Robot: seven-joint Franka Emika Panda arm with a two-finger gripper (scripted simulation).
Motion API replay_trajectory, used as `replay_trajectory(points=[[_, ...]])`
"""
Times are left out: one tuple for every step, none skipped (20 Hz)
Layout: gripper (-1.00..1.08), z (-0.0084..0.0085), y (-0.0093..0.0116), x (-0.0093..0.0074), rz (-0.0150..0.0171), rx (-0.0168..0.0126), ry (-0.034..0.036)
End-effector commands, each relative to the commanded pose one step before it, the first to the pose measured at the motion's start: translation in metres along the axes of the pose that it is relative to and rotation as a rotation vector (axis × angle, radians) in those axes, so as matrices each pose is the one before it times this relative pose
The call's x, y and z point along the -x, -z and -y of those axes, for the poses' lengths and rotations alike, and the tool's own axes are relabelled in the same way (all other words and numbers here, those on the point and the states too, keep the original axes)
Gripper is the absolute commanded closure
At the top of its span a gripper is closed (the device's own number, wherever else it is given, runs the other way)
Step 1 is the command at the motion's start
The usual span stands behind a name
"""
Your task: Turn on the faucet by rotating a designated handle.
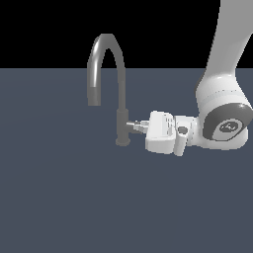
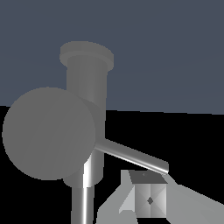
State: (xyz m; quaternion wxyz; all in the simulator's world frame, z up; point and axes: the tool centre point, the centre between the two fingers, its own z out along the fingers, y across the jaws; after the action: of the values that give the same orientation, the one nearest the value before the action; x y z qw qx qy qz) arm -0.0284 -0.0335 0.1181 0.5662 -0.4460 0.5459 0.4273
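Note:
The dark grey faucet (image 1: pixel 121 118) stands on the floor with its arched spout (image 1: pixel 105 49) curving toward the exterior view's left. The short handle (image 1: pixel 132 126) juts from the lower stem toward the exterior view's right. My gripper (image 1: pixel 141 125) points at the handle's end, fingertips right at it and close together, gripping nothing. In the wrist view the handle's round end face (image 2: pixel 48 133) fills the near field, and its thin lever pin (image 2: pixel 131 156) reaches out to just above my fingertips (image 2: pixel 148 199). The stem (image 2: pixel 85 87) and round base (image 2: pixel 86 54) show behind it.
A flat dark grey-blue floor (image 1: pixel 64 197) spreads all around the faucet. My white arm (image 1: pixel 222 99) comes in from the exterior view's right, above and behind the hand (image 1: pixel 163 132).

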Motion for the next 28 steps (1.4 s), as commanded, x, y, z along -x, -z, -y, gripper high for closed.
replay_trajectory(points=[[1.08,-0.00127,0.00002,-0.00582,-0.00111,0.00034,-0.00307],[1.08,-0.00153,0.00002,-0.00612,-0.00066,0.00013,-0.00415],[1.08,-0.00151,0.00002,-0.00610,-0.00066,0.00013,-0.00415],[1.08,-0.00150,0.00002,-0.00605,-0.00065,0.00013,-0.00409],[1.08,-0.00149,0.00002,-0.00603,-0.00065,0.00013,-0.00409],[1.08,-0.00148,0.00003,-0.00597,-0.00064,0.00012,-0.00403],[1.08,-0.00146,0.00003,-0.00595,-0.00064,0.00012,-0.00403],[1.08,-0.00143,0.00003,-0.00593,-0.00065,0.00011,-0.00403],[1.08,0.00000,0.00000,0.00000,0.00000,0.00000,0.00000],[1.08,0.01027,0.00000,0.02169,0.00892,0.00130,0.03585],[1.08,0.00034,0.00002,-0.00460,-0.00079,-0.00010,-0.00329],[1.08,0.00034,0.00002,-0.00459,-0.00079,-0.00010,-0.00329],[1.08,0.00034,0.00002,-0.00458,-0.00079,-0.00010,-0.00329],[1.08,0.00033,0.00002,-0.00453,-0.00077,-0.00010,-0.00322],[1.08,0.00034,0.00002,-0.00451,-0.00077,-0.00010,-0.00322],[1.08,0.00034,0.00002,-0.00450,-0.00077,-0.00010,-0.00322],[1.08,0.00034,0.00002,-0.00449,-0.00078,-0.00010,-0.00322],[1.08,0.00034,0.00002,-0.00448,-0.00078,-0.00010,-0.00322],[1.08,0.00034,0.00003,-0.00446,-0.00078,-0.00010,-0.00322],[1.08,0.00035,0.00003,-0.00441,-0.00076,-0.00010,-0.00315],[1.08,0.00035,0.00003,-0.00439,-0.00077,-0.00010,-0.00315],[1.08,0.00000,0.00000,0.00000,0.00000,0.00000,0.00000],[1.08,0.00812,0.00143,0.03068,0.02120,0.00907,0.04488],[1.08,0.00130,-0.00006,-0.00363,-0.00151,-0.00064,-0.00334],[1.08,0.00130,-0.00005,-0.00363,-0.00151,-0.00064,-0.00334],[1.08,0.00129,-0.00006,-0.00359,-0.00149,-0.00063,-0.00328],[1.08,0.00129,-0.00005,-0.00358,-0.00149,-0.00063,-0.00328],[1.08,0.00128,-0.00005,-0.00357,-0.00149,-0.00063,-0.00328]])
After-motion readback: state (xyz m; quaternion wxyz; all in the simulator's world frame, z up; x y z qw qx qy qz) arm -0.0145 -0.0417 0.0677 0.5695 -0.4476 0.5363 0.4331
